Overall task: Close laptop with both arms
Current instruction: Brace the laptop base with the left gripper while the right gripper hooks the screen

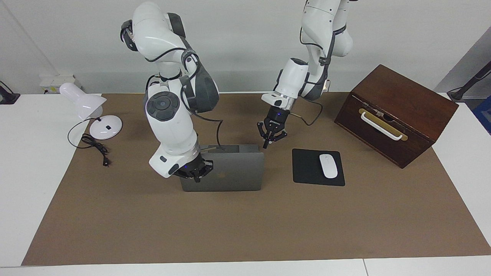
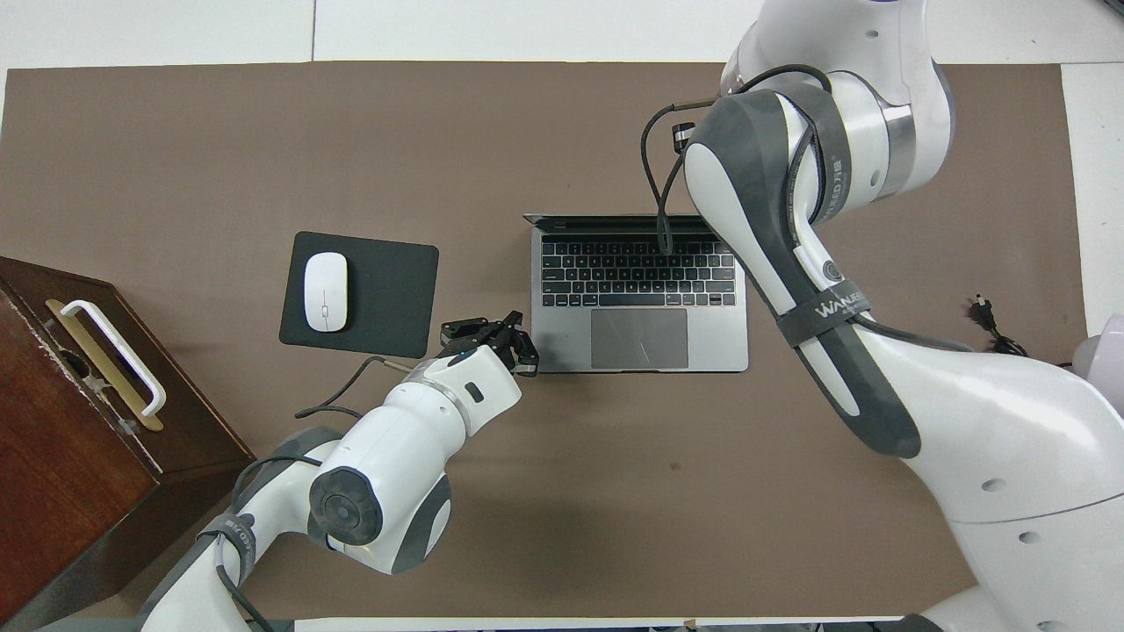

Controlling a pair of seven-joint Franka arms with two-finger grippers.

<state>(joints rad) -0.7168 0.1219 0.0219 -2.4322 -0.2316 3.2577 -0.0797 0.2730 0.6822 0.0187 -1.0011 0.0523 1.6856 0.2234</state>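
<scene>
The silver-grey laptop point(image 1: 238, 170) point(image 2: 638, 338) stands open in the middle of the brown mat, its lid upright with the logo side turned away from the robots. My right gripper point(image 1: 196, 177) is shut and well above the mat by the lid's outer face, near the corner toward the right arm's end; I cannot tell whether it touches. In the overhead view the right forearm hides that gripper. My left gripper point(image 1: 265, 145) point(image 2: 518, 341) is shut with nothing in it. It hangs a hand's width above the mat beside the laptop's base corner, between the laptop and the mouse pad.
A black mouse pad point(image 1: 307, 168) point(image 2: 386, 290) with a white mouse point(image 1: 328, 165) point(image 2: 326, 279) lies beside the laptop toward the left arm's end. A brown wooden box point(image 1: 399, 111) with a white handle stands at that end. A white desk lamp point(image 1: 86, 101) and its cable sit at the right arm's end.
</scene>
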